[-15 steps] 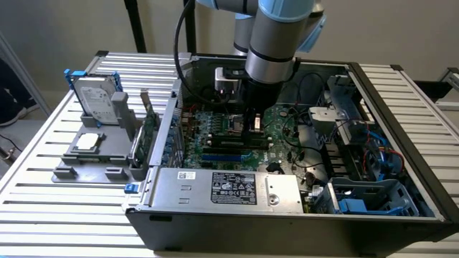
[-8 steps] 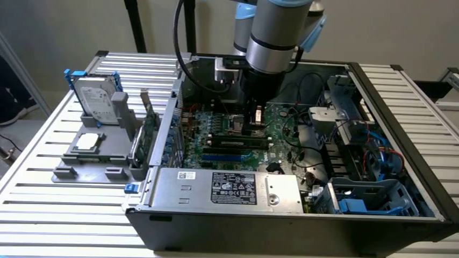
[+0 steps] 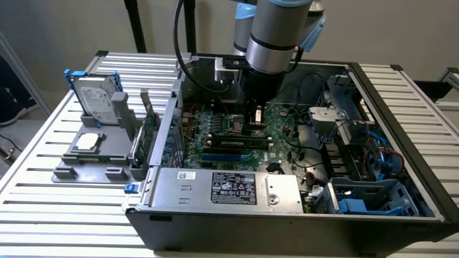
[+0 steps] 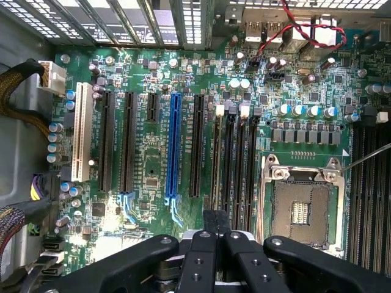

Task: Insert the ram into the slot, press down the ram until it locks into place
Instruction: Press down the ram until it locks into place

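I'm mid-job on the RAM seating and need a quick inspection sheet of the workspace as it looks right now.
Surface: slatted metal table carrying an open computer case.
Job's things: the ram stands on edge in a black slot beside the processor socket; whether it is locked cannot be told.
Clutter: grey fixture holding a hard drive and an expansion card.
Grippers: gripper down inside the case, jaws shut, over one end of the ram.
Cables: red and black wires; braided bundle; black arm cable.
Surroundings: pale wall; black poles behind the case; a dark shoe on the floor at the far left.
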`<action>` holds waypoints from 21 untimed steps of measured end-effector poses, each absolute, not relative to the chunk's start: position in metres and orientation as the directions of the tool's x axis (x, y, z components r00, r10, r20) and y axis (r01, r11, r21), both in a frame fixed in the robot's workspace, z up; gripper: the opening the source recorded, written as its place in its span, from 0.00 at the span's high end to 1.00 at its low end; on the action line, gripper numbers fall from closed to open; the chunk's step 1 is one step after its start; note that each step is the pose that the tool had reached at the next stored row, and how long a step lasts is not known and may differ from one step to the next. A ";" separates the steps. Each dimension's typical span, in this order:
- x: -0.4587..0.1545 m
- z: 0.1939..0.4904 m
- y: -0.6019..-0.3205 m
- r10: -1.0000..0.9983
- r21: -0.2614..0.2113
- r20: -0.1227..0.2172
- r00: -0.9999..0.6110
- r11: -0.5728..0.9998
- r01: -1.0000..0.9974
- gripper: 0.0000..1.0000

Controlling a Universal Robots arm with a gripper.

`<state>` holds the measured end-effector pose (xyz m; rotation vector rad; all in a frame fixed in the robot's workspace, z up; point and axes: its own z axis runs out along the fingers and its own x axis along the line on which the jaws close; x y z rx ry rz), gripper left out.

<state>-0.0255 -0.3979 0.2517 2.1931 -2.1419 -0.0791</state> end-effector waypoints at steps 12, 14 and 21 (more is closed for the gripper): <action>-0.030 0.247 -0.397 -1.000 0.080 0.016 0.024 -0.023 -0.996 0.89; -0.032 0.245 -0.396 -1.000 0.074 0.016 0.024 -0.023 -0.997 0.89; -0.034 0.236 -0.394 -1.000 0.056 0.016 0.024 -0.023 -0.998 0.89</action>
